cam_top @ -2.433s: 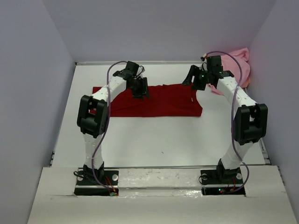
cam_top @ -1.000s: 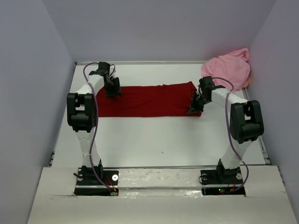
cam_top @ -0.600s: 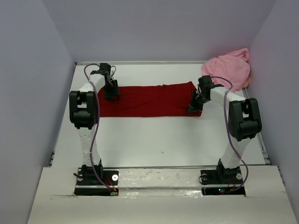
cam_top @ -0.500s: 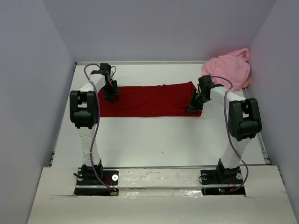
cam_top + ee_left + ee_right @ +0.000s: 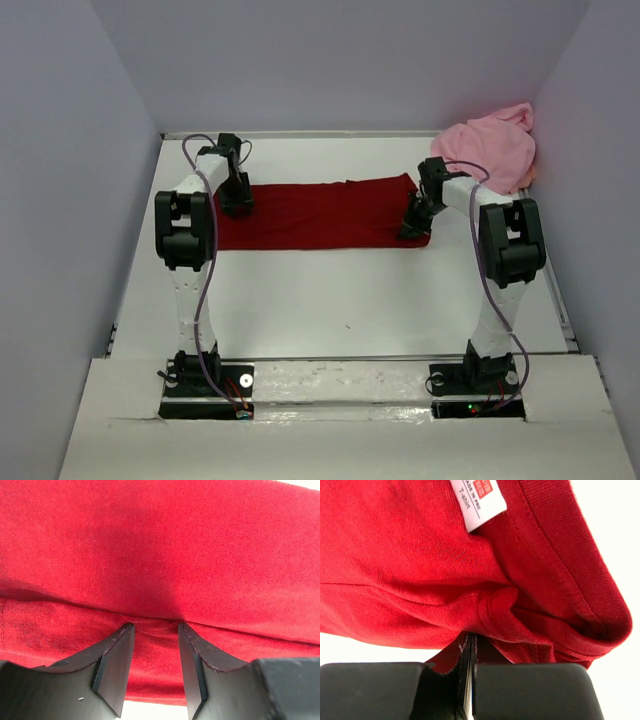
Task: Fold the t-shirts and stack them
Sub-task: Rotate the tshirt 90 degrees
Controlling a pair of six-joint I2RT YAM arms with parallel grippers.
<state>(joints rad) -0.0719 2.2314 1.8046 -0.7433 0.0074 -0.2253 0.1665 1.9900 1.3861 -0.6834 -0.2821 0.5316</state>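
The table carries the dark red t-shirt as a long folded band across its far half. The light pink t-shirt sits bunched in the far right corner, apart from it. The step looks like a further fold of the red band. The left fingers stand part-way apart, straddling a fold line without gripping; the right fingers pinch bunched cloth near the label. Best close the left first, then lift both ends evenly, keeping the band taut.
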